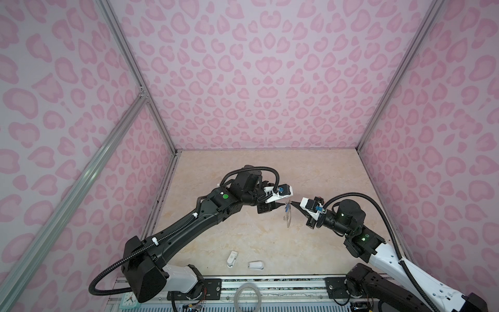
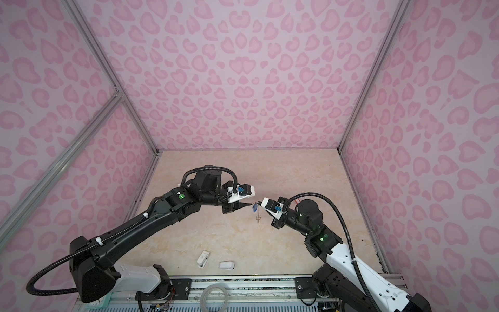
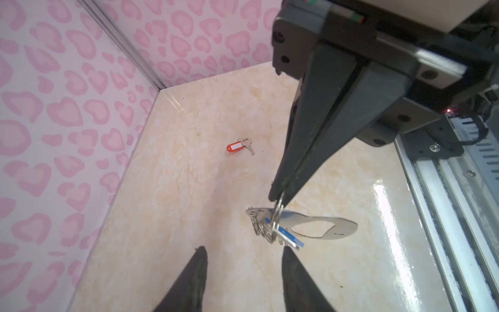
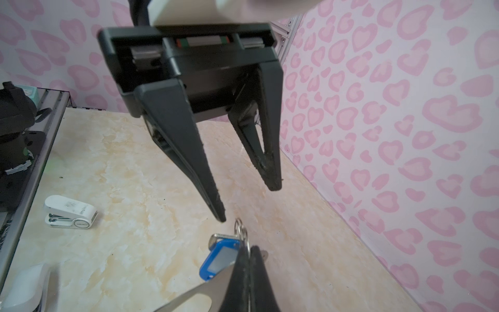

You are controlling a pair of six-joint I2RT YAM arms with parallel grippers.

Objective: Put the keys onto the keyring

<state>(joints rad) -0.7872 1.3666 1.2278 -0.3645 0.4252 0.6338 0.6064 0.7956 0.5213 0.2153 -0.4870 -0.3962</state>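
With the right gripper (image 3: pixel 278 197), pinches one wire split ring (image 3: pixel 279 216) of the keyring (image 3: pixel 343 224), fingertips pressed together on it. Holds the thin grey plate clear of the table (image 1: pixel 243 235), hanging edge-on below the closed tips, just right of centre and a little below mid-height in both top views. Carries the oval cut-out end farthest from the pinch and the row of small rings nearest it.

Shows the left gripper (image 4: pixel 248 203) with fingers partly open and nothing between them. Meets the right gripper almost tip to tip near mid-frame in a top view (image 1: pixel 282 205), close to the pinched ring but apart from it.

Finds the blue key (image 4: pixel 220 259) dangling just beside the right fingertips, with its tag against the plate and next to the bunched rings. Cannot tell whether it is threaded onto the pinched ring.

Has the red-orange key (image 3: pixel 237 147) lying flat on the table, well apart from both grippers and from the keyring; appears in the left wrist view only.

Has two white plastic pieces (image 1: pixel 232 258) resting near the table's lower edge in both top views, well apart from the grippers.
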